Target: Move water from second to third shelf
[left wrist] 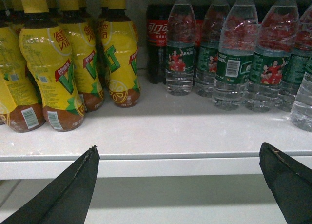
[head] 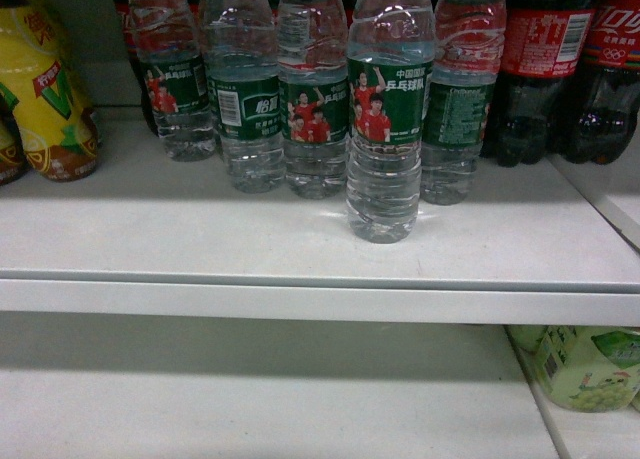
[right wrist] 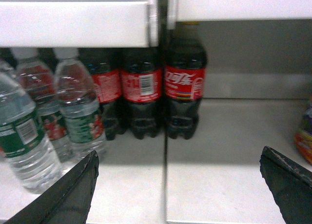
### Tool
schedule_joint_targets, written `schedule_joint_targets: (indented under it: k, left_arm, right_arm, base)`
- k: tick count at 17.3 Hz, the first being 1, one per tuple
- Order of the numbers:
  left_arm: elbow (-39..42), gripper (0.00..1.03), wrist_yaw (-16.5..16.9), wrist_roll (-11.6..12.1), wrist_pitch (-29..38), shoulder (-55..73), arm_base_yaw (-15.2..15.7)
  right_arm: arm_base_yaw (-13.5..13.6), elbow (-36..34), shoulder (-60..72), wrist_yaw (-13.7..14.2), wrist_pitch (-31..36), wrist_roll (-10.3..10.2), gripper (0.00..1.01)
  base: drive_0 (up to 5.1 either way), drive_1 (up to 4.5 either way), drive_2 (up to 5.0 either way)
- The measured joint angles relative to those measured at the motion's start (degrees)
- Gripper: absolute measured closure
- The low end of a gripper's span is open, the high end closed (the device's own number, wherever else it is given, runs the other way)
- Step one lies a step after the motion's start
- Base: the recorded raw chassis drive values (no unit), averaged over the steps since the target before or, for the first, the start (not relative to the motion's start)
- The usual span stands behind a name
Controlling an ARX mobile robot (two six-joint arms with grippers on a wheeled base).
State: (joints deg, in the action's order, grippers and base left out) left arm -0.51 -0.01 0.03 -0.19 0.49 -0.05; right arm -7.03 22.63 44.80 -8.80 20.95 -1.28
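Observation:
Several water bottles with green labels stand in a row on the white shelf (head: 200, 239); one water bottle (head: 387, 119) stands forward of the others. The same row of water bottles (left wrist: 234, 63) shows at the right of the left wrist view, and water bottles (right wrist: 78, 112) stand at the left of the right wrist view. My left gripper (left wrist: 178, 153) is open, level with the shelf's front edge, nothing between its fingers. My right gripper (right wrist: 179, 158) is open over bare shelf in front of the cola, right of the water. Neither gripper shows in the head view.
Yellow-labelled tea bottles (left wrist: 53, 63) crowd the shelf's left part. Dark cola bottles (right wrist: 184, 82) with red labels stand at the right, by a vertical seam (right wrist: 165, 185) in the shelf. A lower shelf (head: 250, 399) holds a green-labelled pack (head: 590, 364) at the right. Another shelf edge (right wrist: 78, 24) hangs overhead.

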Motion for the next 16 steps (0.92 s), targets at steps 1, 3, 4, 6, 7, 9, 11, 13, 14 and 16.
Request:
schedule_joint_targets:
  k: [1,3,4,6,7,9,11,13,14,16]
  left_arm:
    - [0.0,0.05,0.0,0.0,0.0,0.0,0.0]
    - [0.0,0.05,0.0,0.0,0.0,0.0,0.0]
    - [0.0,0.05,0.0,0.0,0.0,0.0,0.0]
    - [0.0,0.05,0.0,0.0,0.0,0.0,0.0]
    - [0.0,0.05,0.0,0.0,0.0,0.0,0.0]
    - [0.0,0.05,0.0,0.0,0.0,0.0,0.0]
    - [0.0,0.05,0.0,0.0,0.0,0.0,0.0]
    - [0.0,0.05,0.0,0.0,0.0,0.0,0.0]
    - [0.0,0.05,0.0,0.0,0.0,0.0,0.0]
    - [0.0,0.05,0.0,0.0,0.0,0.0,0.0]
  right_arm:
    - [4.6,-0.6,1.6,1.2,2.1,1.7,0.03]
    - [6.8,-1.0,2.5,1.8,2.8,2.4,0.03]
    - [8.7,-1.6,3.8,2.5,3.9,2.9,0.03]
    - [12.9,-2.6,7.2,5.0,6.9,3.6,0.03]
    - [13.6,-2.7,7.8,5.4,7.3,3.8,0.03]
    - [17.0,-2.9,11.1,7.4,9.6,4.3,0.03]
    - [25.7,-2.5,18.6,10.8,15.7,4.3,0.03]
    - [30.8,-0.5,25.3,12.0,18.4,4.2,0.03]
    - [33.9,1.6,30.4,12.8,19.5,3.8,0.03]
    - [37.2,4.4,35.4,14.1,21.6,2.1,0.03]
  base:
    - [0.0,0.00,0.0]
    - [0.0,0.00,0.0]
    - [0.0,0.00,0.0]
    - [0.0,0.00,0.0]
    - [0.0,0.00,0.0]
    - [0.0,0.00,0.0]
    - [0.0,0.00,0.0]
    - [0.0,0.00,0.0]
    - [0.0,0.00,0.0]
    - [0.0,0.00,0.0]
